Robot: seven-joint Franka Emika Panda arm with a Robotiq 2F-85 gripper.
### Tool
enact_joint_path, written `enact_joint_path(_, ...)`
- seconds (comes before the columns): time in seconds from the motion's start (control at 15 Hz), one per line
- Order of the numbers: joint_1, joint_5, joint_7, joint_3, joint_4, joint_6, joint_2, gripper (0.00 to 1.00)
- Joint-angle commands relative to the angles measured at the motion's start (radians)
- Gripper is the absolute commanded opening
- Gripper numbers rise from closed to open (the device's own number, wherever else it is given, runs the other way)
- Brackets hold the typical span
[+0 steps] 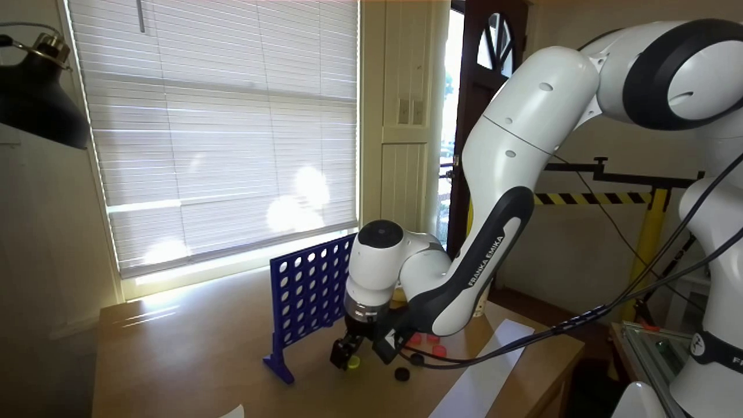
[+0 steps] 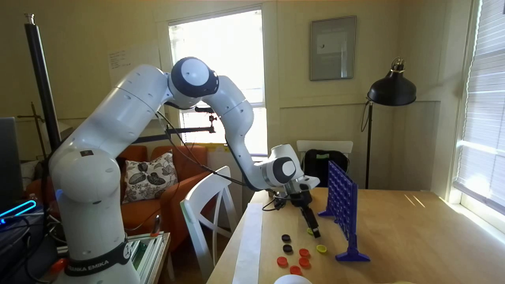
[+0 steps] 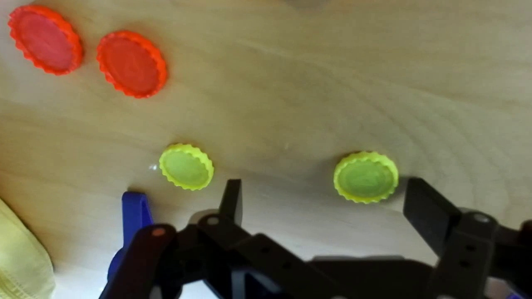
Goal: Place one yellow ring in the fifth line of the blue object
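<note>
Two yellow rings lie flat on the table. In the wrist view the nearer ring [image 3: 365,177] sits between the fingers, close to the right fingertip, and the farther ring [image 3: 186,167] lies outside the left fingertip. Both show in an exterior view, the nearer [image 2: 310,231] partly behind the gripper and the farther [image 2: 321,249] beside it. In an exterior view one yellow ring [image 1: 353,363] shows by the fingertips. My gripper [image 3: 324,185] is open and empty, low over the table, also seen in both exterior views [image 1: 341,361] [image 2: 315,234]. The upright blue grid [image 1: 278,313] [image 2: 351,225] stands beside it; a blue foot [image 3: 134,216] shows in the wrist view.
Several red tokens [image 2: 303,253] [image 3: 134,64] and two black tokens [image 2: 287,249] [image 1: 401,374] lie on the table near the gripper. A white strip [image 1: 487,371] [image 2: 248,244] runs along the table. A yellow curved thing [image 3: 20,257] lies past the blue foot.
</note>
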Motion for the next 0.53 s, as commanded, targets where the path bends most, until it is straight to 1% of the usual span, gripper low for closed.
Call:
enact_joint_path(0.0,0.013,-0.012,-0.007,-0.031,-0.016,0.083,0.016,1.0)
enact_joint_path(0.27,0.002,0.02,-0.054,-0.024,-0.015,0.138,0.03,1.0)
enact_joint_path(0.47,-0.01,0.044,-0.101,-0.007,-0.017,0.181,0.031,1.0)
